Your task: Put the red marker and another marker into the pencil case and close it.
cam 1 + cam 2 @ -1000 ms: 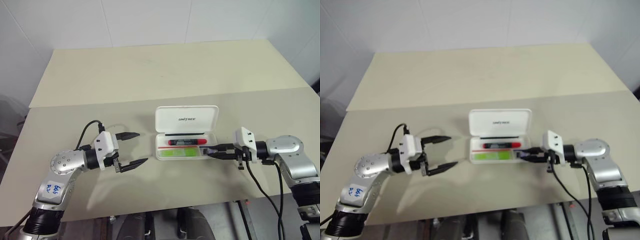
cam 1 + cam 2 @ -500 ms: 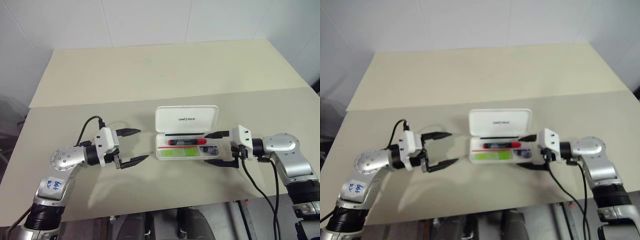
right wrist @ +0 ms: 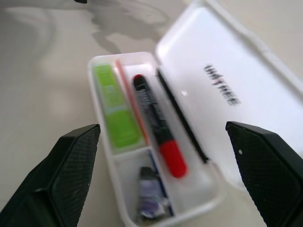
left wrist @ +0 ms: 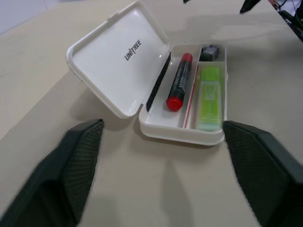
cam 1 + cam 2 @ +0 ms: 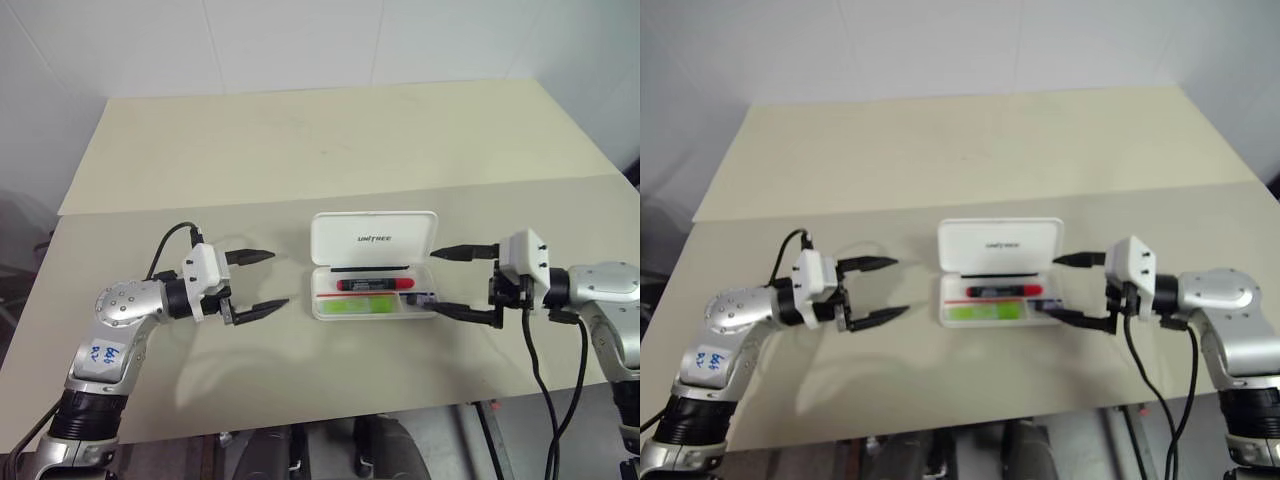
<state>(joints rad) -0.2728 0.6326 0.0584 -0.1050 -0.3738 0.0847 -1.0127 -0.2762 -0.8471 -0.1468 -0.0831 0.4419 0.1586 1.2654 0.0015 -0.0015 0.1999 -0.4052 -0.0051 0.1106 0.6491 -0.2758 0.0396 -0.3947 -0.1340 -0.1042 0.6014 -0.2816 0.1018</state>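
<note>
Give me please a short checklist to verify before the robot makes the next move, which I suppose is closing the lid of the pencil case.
1. Red marker lies inside the pencil case: ok.
2. Lime-green marker lies flat in the compartment beside it: ok.
3. Nothing sticks up above the rim of the tray; the small dark item in the end compartment seems low: ok, as far as the wrist views show.
4. Lid stands open and upright, nothing leaning on it: ok.
5. Right gripper is open, holds nothing, but its fingertips reach over the right end of the case: not yet ok.
6. Left gripper is open, empty, apart from the case: ok.
</note>
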